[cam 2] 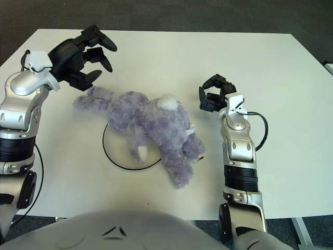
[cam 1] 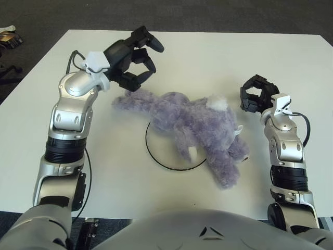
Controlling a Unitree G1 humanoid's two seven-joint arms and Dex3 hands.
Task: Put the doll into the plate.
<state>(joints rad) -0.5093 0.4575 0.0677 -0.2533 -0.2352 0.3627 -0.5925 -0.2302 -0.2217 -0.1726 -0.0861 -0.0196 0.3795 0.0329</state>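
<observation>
A purple plush doll lies on its side across a white plate with a thin black rim; its body covers most of the plate and its head and legs hang over the right edge. My left hand hovers just above the doll's left end, fingers spread and holding nothing. My right hand shows to the right of the doll's head, fingers curled, holding nothing and apart from the doll.
The white table stretches behind and to both sides. Dark floor lies beyond its far edge. A small object sits on the floor at the far left.
</observation>
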